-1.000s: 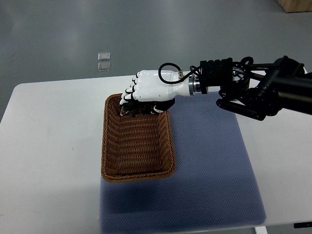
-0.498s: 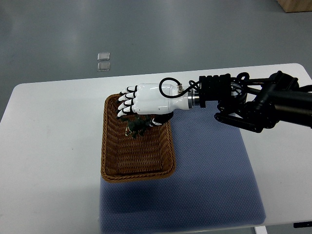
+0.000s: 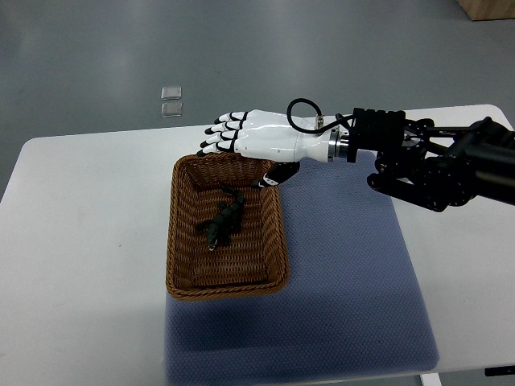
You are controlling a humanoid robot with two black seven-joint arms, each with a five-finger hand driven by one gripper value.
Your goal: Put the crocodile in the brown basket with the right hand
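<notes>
**Crocodile in the basket: the risk is the way out**

Top view. The right robot hand (image 3: 256, 138) hovers over the basket's (image 3: 172, 241) far rim. Its fingers are stretched out flat and hold nothing. The thumb hangs lower than the rest, pointing down at the basket's far right corner, and I cannot tell if it touches the rim. The left arm does not show.

The main hazard, as I judge it, is that thumb. If the robot hand pulls back low or sideways, the thumb could hook the wicker edge. That would drag or tip the basket, which looks light. The basket's right side sits on the mat (image 3: 354, 281) and its left side along the mat's left edge. A tug might slide it or rock it. A hard jolt could also throw the toy toward a wall or over it. Lifting straight up and away from the basket before swinging out would likely avoid this.

The crocodile (image 3: 221, 223) lies on the basket's floor, in the half nearer the far rim. It is set at a slant, with one thin end pointing toward the far right corner. It is small, dark and slim, with short limbs sticking out. Which end is the head is too small to tell. It appears to rest free of the walls and well below the rim.
</notes>
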